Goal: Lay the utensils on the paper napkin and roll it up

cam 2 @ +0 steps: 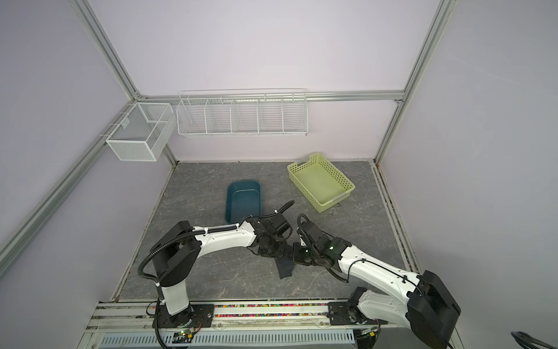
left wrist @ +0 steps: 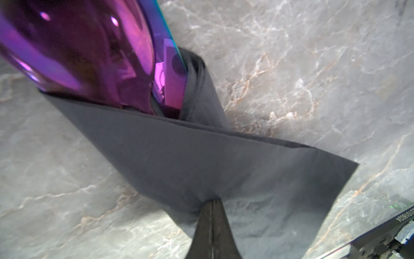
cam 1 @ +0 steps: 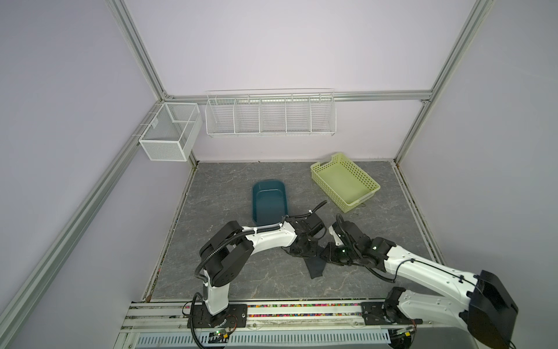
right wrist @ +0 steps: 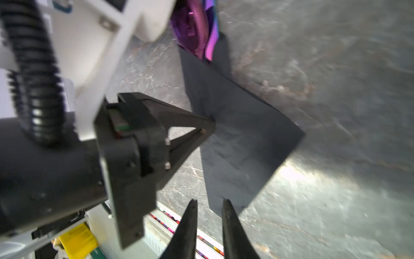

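Note:
The black paper napkin (left wrist: 201, 161) lies on the grey marble table, folded round the utensils. Their shiny purple heads (left wrist: 78, 51) stick out of one end, and their handles are hidden inside. My left gripper (left wrist: 212, 200) is shut, pinching a puckered fold of the napkin. The right wrist view shows the same pinch (right wrist: 211, 122) on the napkin (right wrist: 242, 139), with the purple heads (right wrist: 197, 29) beyond. My right gripper (right wrist: 210, 201) is open at the napkin's near corner, nothing between its fingers. In both top views the napkin (cam 1: 315, 267) (cam 2: 285, 269) shows below the two wrists.
A teal tub (cam 1: 268, 202) stands behind the left arm and a yellow-green perforated basket (cam 1: 344, 181) at the back right. White wire racks (cam 1: 270, 113) and a mesh box (cam 1: 170, 130) hang on the walls. A metal rail (cam 1: 302, 311) runs along the table's front edge.

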Robot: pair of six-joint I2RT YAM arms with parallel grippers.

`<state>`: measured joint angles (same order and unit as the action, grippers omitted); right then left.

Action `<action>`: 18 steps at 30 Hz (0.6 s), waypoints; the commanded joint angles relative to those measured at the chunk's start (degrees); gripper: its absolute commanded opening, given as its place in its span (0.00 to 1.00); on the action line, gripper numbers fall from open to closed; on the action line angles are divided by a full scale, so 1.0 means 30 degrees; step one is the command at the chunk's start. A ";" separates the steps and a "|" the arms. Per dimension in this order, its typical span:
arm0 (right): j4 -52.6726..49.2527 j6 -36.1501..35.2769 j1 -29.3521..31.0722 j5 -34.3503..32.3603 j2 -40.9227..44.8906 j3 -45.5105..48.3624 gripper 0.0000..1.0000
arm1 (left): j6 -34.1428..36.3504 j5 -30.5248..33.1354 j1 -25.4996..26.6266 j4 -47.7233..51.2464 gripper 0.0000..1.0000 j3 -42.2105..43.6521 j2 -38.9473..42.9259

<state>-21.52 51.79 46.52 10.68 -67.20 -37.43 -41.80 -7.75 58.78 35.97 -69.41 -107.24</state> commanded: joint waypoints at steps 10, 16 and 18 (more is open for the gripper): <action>0.1954 -0.1281 -0.0053 0.0884 -0.3769 0.0138 0.25 | -0.0359 0.0168 0.0034 0.0345 0.00 0.0280 -0.0443; 0.2043 -0.1452 -0.0060 0.0709 -0.4317 0.0523 0.34 | -0.0470 0.0137 0.0034 0.0228 0.00 0.0371 -0.0329; 0.2100 -0.1542 -0.0068 0.0843 -0.4519 0.0606 0.35 | -0.0480 0.0151 0.0034 0.0199 0.00 0.0369 -0.0325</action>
<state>-15.29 47.92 46.50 12.95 -79.40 -36.95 -42.44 -7.88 58.78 35.94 -69.41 -107.24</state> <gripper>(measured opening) 0.346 0.047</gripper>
